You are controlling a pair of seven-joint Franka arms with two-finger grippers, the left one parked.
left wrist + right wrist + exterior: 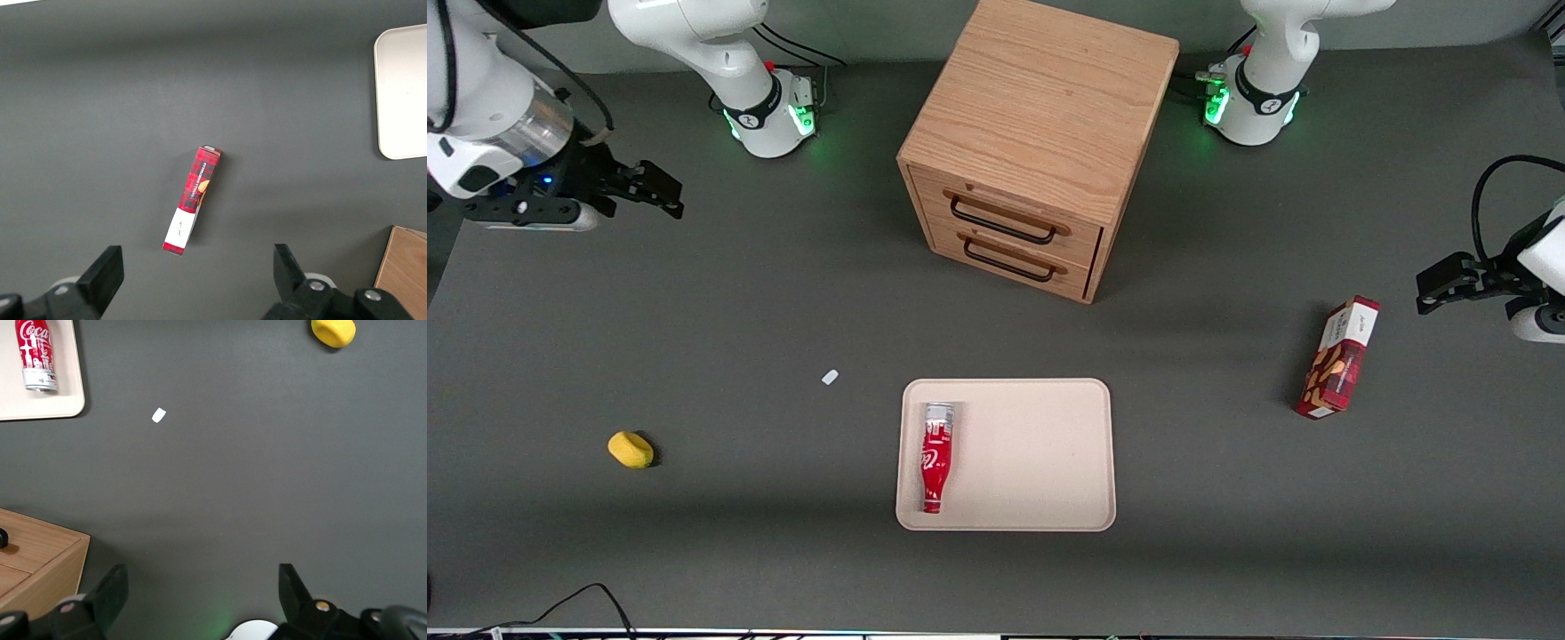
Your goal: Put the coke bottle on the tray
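— Nearest the front camera, what is being shown?
— Inside the tray [1040, 462], the coke bottle [935, 456] is lying flat along the edge toward the working arm's end, cap nearest the camera. The gripper [660, 189] is being held high and well apart, spread wide, empty.

— And the right wrist view?
— The bottle [37, 353] is seen resting on the tray [67, 393]; both fingers [110, 597] are spread. Placement is judged done.
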